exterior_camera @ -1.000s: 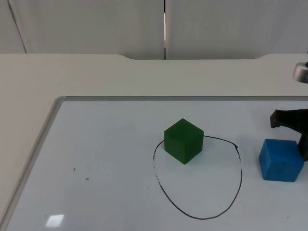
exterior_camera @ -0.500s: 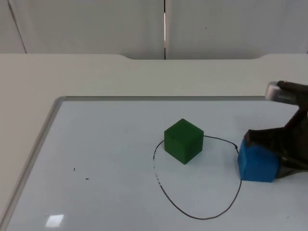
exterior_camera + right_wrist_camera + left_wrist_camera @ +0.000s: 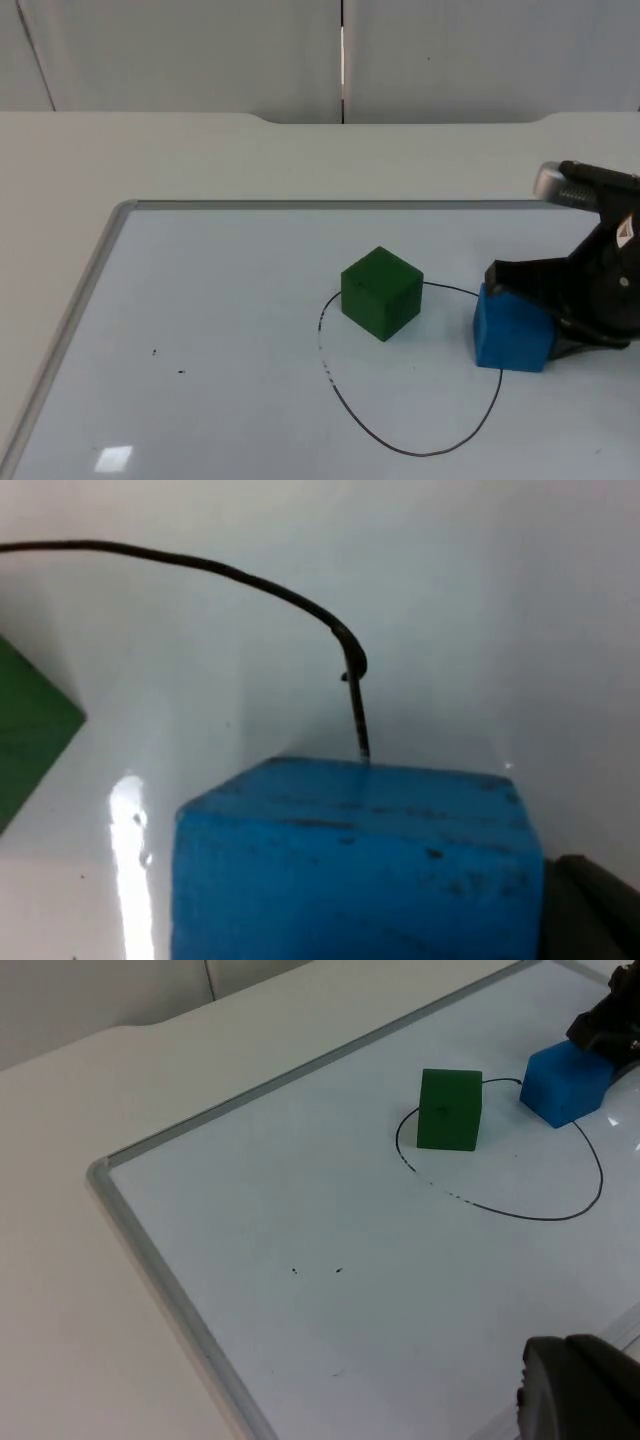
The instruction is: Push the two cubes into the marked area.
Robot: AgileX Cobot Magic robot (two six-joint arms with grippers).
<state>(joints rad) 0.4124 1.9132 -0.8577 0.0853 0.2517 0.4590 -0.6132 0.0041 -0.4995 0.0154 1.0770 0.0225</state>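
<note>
A green cube [image 3: 380,292] [image 3: 449,1110] stands on the upper left part of a black hand-drawn oval [image 3: 420,452] [image 3: 530,1218] on the whiteboard. A blue cube [image 3: 510,335] [image 3: 565,1082] [image 3: 360,870] straddles the oval's right side. My right gripper [image 3: 545,312] is open and low behind the blue cube's right face, one finger at its far corner and one at its near side. In the right wrist view the blue cube is close up, with the drawn line [image 3: 230,572] and a corner of the green cube [image 3: 25,740] beyond it. My left gripper's fingertip [image 3: 580,1390] waits at the board's near edge.
The whiteboard's metal frame [image 3: 110,235] [image 3: 150,1260] runs along the left and far sides, with beige table around it. A few small black specks [image 3: 180,372] mark the board to the left of the oval.
My right gripper has swept left, pushing the blue cube from right of the oval onto its right edge. The green cube has not moved.
</note>
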